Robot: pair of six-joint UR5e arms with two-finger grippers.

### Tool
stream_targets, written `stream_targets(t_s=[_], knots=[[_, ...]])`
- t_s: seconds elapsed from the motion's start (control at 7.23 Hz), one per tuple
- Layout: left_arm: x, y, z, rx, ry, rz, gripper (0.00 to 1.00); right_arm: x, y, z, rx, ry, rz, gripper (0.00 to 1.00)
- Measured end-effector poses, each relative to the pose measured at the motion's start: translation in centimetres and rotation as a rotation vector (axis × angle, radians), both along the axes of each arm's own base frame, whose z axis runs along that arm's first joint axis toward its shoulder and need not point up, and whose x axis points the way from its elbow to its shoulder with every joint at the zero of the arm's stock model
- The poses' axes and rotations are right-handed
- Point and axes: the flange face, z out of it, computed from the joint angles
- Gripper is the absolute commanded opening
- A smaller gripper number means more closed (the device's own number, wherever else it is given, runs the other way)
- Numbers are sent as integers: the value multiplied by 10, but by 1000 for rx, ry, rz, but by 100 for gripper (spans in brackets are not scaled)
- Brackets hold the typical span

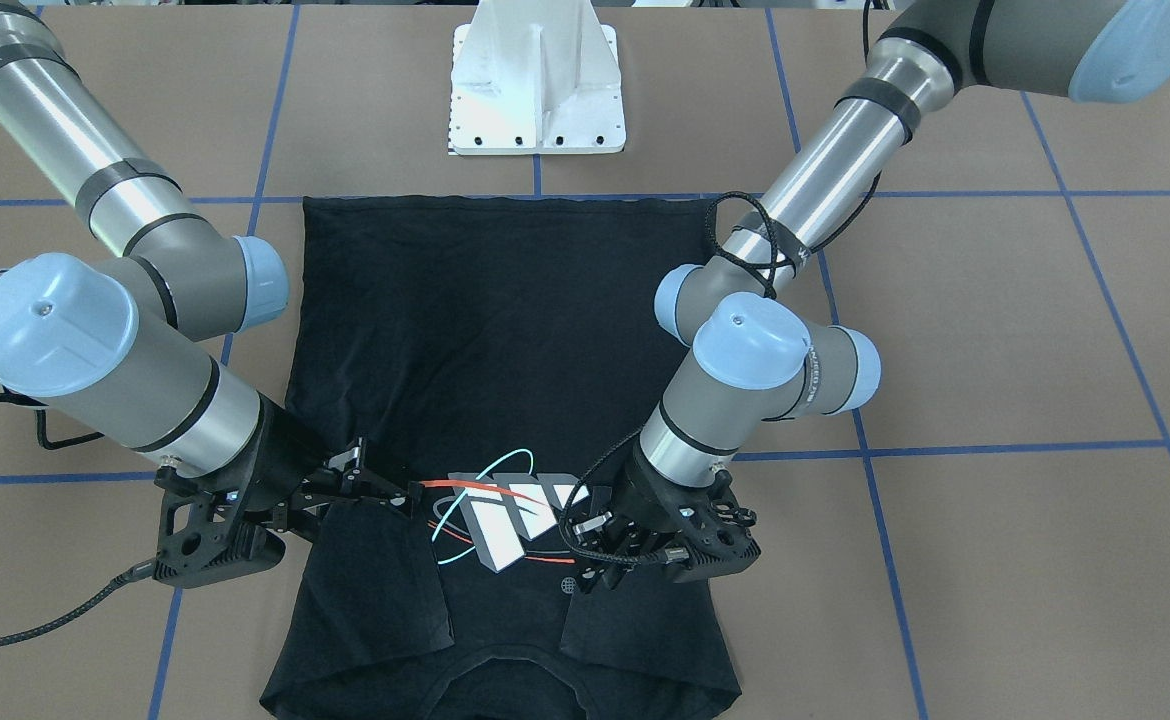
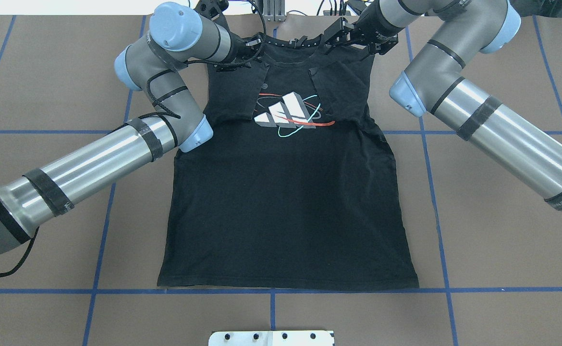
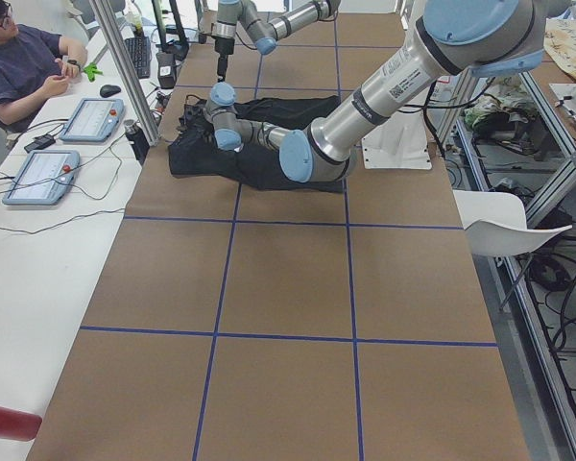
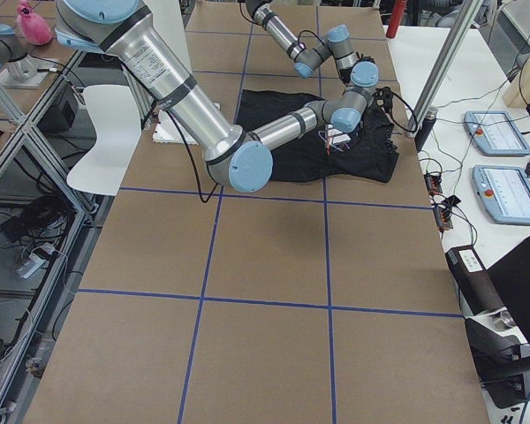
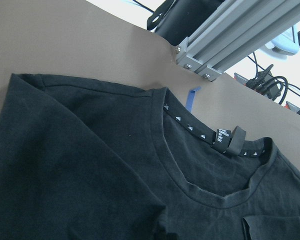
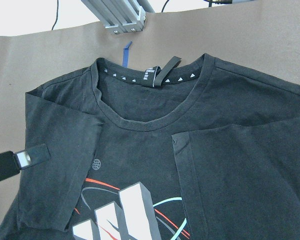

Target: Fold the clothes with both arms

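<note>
The clothes are one black T-shirt (image 2: 286, 202) lying flat on the brown table, collar toward the far edge from the robot. Both sleeves are folded inward beside the white, red and teal chest graphic (image 2: 286, 113). My left gripper (image 2: 258, 48) hovers over its shoulder near the collar and looks nearly closed, holding nothing. My right gripper (image 2: 331, 41) hangs over the other shoulder, fingers apart and empty. In the front-facing view the left gripper (image 1: 585, 550) is just right of the graphic (image 1: 505, 515) and the right gripper (image 1: 390, 480) just left of it. A black fingertip (image 6: 27, 156) shows over one folded sleeve.
The white base pedestal (image 1: 537, 80) stands beyond the shirt's hem (image 1: 485, 205). An aluminium frame rail (image 6: 120, 15) runs past the table edge by the collar. A person (image 3: 19, 58) sits at a side desk with control tablets (image 3: 38, 173). Blue tape lines grid the table.
</note>
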Motion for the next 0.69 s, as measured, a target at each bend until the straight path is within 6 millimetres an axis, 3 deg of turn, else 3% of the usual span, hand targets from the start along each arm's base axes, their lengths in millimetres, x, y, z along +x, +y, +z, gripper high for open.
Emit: stream_targets(t_s=[0.28,0.41,0.69], knots=[[-14,9,-21,37,43,11,100,1,2,0,-16,-14,-25,100],[-24,21,-17,42,63,52,100,3,6,4,-36,-27,-50,100],[-63,68,23,28,86,146,100,14,30,27,-121,-57,-77,100]])
